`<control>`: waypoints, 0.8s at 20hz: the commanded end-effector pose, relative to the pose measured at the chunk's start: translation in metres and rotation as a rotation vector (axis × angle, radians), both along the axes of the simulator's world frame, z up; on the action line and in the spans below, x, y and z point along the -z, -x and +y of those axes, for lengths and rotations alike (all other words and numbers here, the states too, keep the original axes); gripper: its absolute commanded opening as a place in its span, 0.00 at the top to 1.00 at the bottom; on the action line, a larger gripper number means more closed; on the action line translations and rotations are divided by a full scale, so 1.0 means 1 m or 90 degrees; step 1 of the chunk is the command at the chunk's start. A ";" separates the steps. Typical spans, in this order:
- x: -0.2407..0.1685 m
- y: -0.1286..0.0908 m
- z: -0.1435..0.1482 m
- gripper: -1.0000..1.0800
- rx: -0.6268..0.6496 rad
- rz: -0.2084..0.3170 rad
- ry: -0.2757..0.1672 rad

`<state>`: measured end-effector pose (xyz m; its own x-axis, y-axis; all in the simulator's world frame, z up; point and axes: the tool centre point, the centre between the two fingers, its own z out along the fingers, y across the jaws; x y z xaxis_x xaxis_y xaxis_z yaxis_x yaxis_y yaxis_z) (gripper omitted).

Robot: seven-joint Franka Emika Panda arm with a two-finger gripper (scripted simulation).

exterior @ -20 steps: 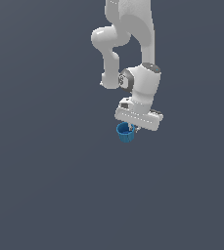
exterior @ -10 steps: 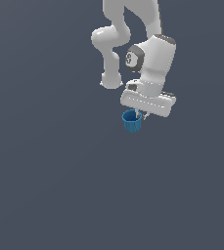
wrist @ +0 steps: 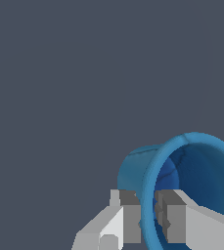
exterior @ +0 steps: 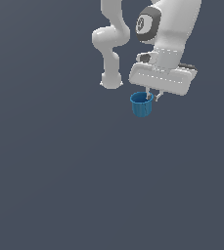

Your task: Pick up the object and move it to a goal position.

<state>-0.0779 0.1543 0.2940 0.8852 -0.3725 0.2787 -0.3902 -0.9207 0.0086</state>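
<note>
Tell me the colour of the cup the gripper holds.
Blue cup, inside and out, clearest in the wrist view; gripper pinches its wall.

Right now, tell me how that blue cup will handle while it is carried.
The blue cup looks thin-walled and hollow, so probably light. The gripper pinches only one wall at the rim, so it may swing or slip. Its tapered round side would likely roll.

From my remote station, I find little to read in either view: a small digit-like mark on the white arm, but no text, label, brand, number or sign appears on the blue cup [exterior: 143,104] or the plain grey background.
</note>
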 end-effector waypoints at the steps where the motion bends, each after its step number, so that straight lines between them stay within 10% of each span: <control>1: -0.026 0.002 0.007 1.00 0.000 -0.001 -0.001; 16: -0.158 0.010 0.044 1.00 0.000 -0.001 -0.001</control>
<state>-0.0871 0.1955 0.4406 0.8852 -0.3724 0.2789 -0.3899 -0.9208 0.0081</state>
